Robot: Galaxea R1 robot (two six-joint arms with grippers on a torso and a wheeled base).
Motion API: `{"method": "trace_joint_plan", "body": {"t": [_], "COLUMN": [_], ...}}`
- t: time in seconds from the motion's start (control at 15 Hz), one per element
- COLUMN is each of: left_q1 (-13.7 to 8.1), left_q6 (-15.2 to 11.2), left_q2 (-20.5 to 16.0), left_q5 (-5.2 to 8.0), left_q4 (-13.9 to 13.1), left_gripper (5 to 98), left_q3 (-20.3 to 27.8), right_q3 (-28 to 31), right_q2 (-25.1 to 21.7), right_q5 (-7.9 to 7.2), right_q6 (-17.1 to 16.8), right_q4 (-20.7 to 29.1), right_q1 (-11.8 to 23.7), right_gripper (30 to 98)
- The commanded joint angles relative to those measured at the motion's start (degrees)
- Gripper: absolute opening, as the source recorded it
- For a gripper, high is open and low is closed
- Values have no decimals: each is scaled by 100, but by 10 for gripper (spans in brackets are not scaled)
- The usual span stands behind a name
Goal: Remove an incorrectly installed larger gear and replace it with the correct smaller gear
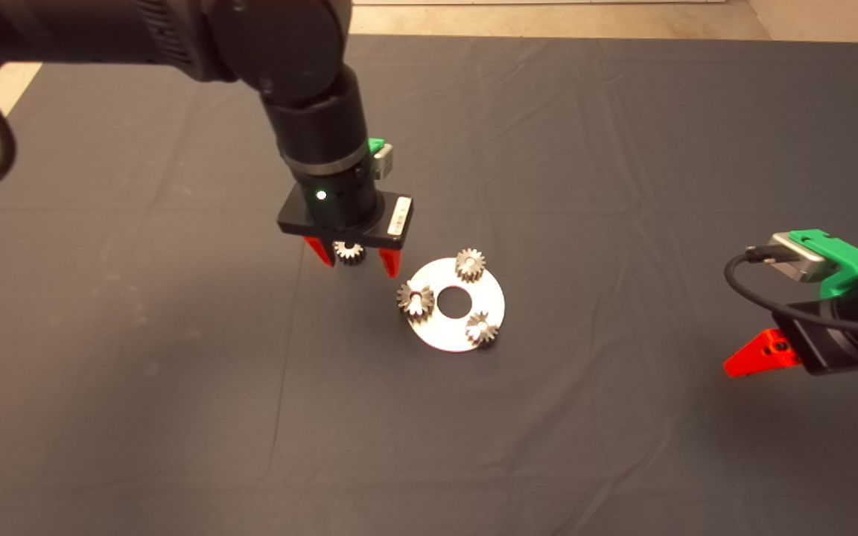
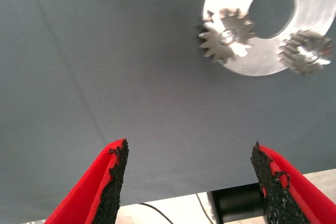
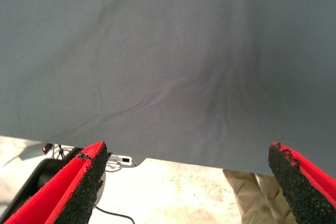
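Hovered with fingers spread, grasping nothing: left hand [image 1: 352,262] over a loose gear [image 1: 349,252] on the creased dark mat [image 1: 623,186]; right hand [image 1: 753,361] parked, likewise released; pale floor [image 1: 548,16] beyond.

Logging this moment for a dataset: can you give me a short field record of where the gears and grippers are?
left gripper: open, empty, above the mat beside the disc
right gripper: open, empty, idle at the mat's right edge
larger gear: mounted on the silver disc, teeth overhanging its rim
smaller gear: loose on the mat, by the left gripper
other gears: two on the disc
swap: not yet begun
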Motion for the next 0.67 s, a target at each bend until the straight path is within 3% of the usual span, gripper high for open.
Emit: {"method": "trace_joint_plan", "body": {"t": [0.0, 0.2, 0.33, 0.47, 0.6], "left_q1": [350, 588, 722, 972, 1074], "left_q6": [-423, -482, -572, -525, -502], "left_q2": [204, 152, 231, 331, 535], "left_q5": [-34, -598, -825, -887, -887], "left_q4": [877, 1188, 1447, 1662, 1693], "left_gripper": [596, 596, 596, 596, 597], "left_q3": [-162, -365, -586, -822, -1075], "right_q3": [-140, -131, -131, -131, -140], "right_q2": [-278, -278, -278, -278, -278], "right_q5": [-33, -42, -42, -59, -59], "right_q6": [-234, -234, -234, -234, -234], "right_q4": [152, 152, 152, 157, 161], "right_q1": [70, 70, 79, 79, 79], "right_gripper": [813, 813, 813, 813, 813]}}
